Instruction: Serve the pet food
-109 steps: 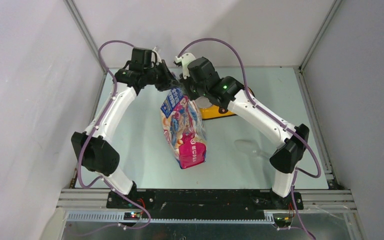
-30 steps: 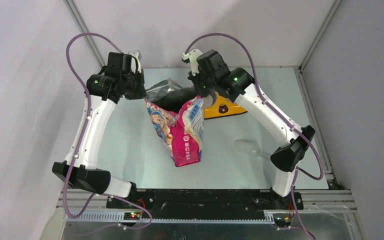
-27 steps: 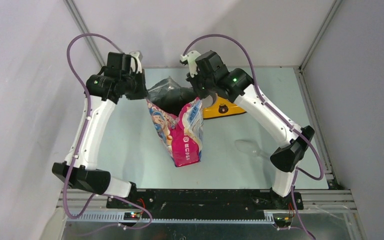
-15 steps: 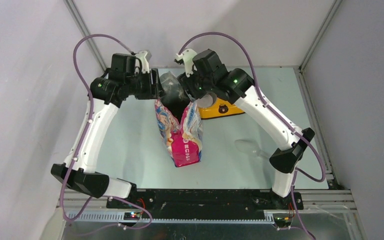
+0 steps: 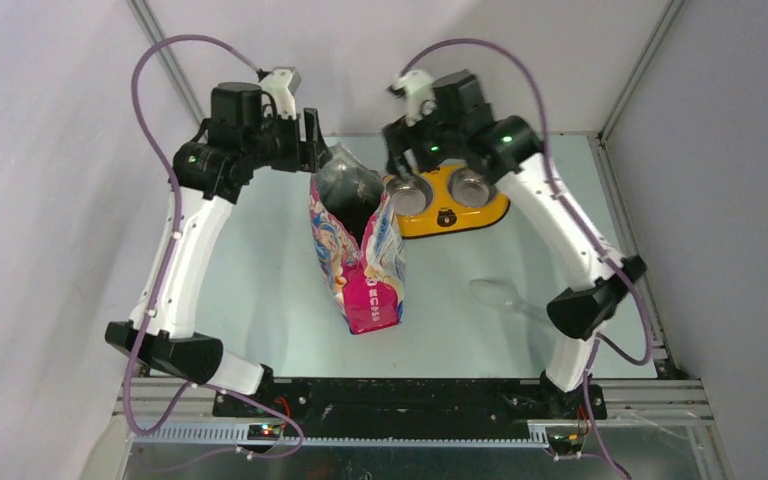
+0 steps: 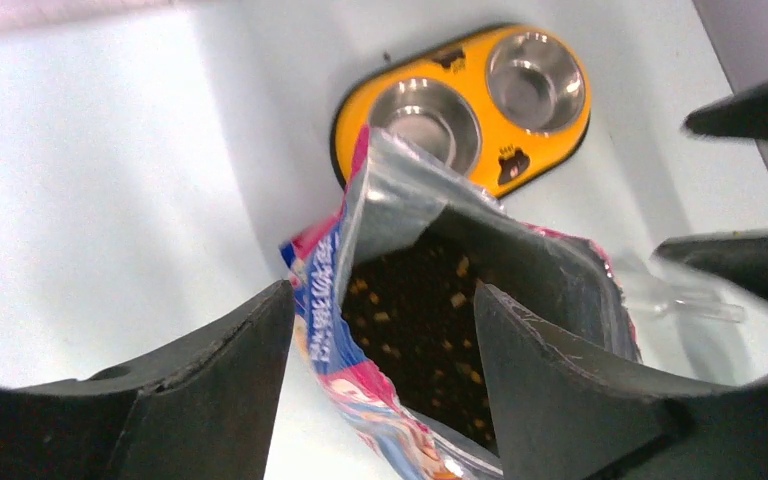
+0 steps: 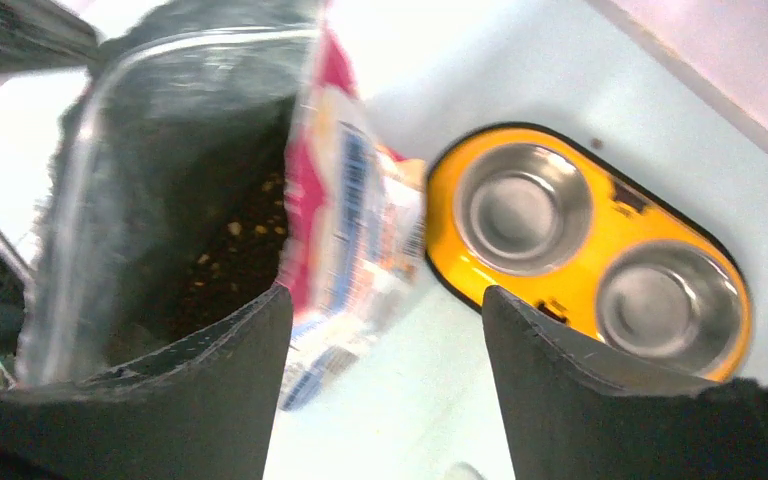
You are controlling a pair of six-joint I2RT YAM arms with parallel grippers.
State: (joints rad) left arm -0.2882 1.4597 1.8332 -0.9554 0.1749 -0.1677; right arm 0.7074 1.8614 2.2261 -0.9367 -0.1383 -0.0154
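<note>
Top external view first: I see the cat food bag [image 5: 365, 270] standing upright near the middle of the tabletop [image 5: 260, 280], its mouth gaping and turned toward the far side. My left pincer [image 5: 312, 140] sits right at the left rim of that mouth. The right pincer [image 5: 397, 165] hangs on the other side, between the bag's top and the yellow double bowl [image 5: 450, 213].

On the left wrist feed the two fingers [image 6: 210, 400] are spread wide and close on nothing. The bag's opening lies in the gap between them, and I cannot tell whether either finger touches the foil. The pet food [image 6: 410, 320] is down inside the bag, a dark bed of kibble with paler bits scattered over it, framed by the silver lining.

On the right wrist feed that pincer is also spread wide and grips nothing. The open bag is to its left and the bowl to its right, both steel cups bare and shiny.

The bowl sits just beyond the bag on the right, close to its top edge. A clear scoop [image 5: 495, 293] lies flat on the tabletop nearer the right arm, apart from both bag and bowl.
</note>
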